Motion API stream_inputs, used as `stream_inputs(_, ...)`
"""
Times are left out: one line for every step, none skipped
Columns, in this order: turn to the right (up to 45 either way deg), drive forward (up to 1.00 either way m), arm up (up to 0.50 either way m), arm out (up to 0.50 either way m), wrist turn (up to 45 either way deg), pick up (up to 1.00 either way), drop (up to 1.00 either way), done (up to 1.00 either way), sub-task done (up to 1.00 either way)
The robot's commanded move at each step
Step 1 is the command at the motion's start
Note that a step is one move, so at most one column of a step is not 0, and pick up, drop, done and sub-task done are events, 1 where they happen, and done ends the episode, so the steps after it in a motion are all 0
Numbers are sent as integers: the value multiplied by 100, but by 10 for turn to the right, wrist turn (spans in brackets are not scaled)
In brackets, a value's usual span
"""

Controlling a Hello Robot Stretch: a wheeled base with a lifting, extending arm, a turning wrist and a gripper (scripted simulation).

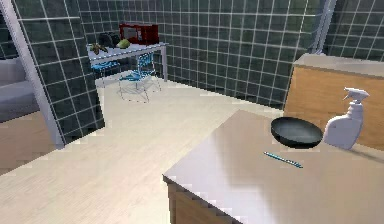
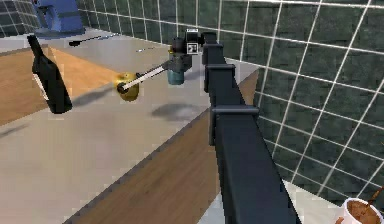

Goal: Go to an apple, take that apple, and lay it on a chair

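Tool (image 2: 134,82) is out at the bench (image 2: 100,150), at the far end of the arm (image 2: 240,140), with its 2 thin fingers pointing toward the arm side view's left. It is grasping something, because a thing hangs above the bench right at the fingertips. At the left a dark bottle (image 2: 50,75) stands upright. Right of it, at the fingertips, hangs a small round yellow thing, probably the apple (image 2: 128,93). I judge it light, stiff and smooth, so it may roll or slip. It is best taken across its widest middle. In the forward view, a blue chair (image 1: 140,75) stands far off at the left.
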Motion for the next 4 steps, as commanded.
stream_inputs(0,0,0,0,-450,0,0,0,0)
stream_inputs(0,0,0,0,-180,0,0,0,0)
stream_inputs(0,0,0,-48,0,0,0,0,0)
stream_inputs(-450,0,0,0,0,0,0,0,0)
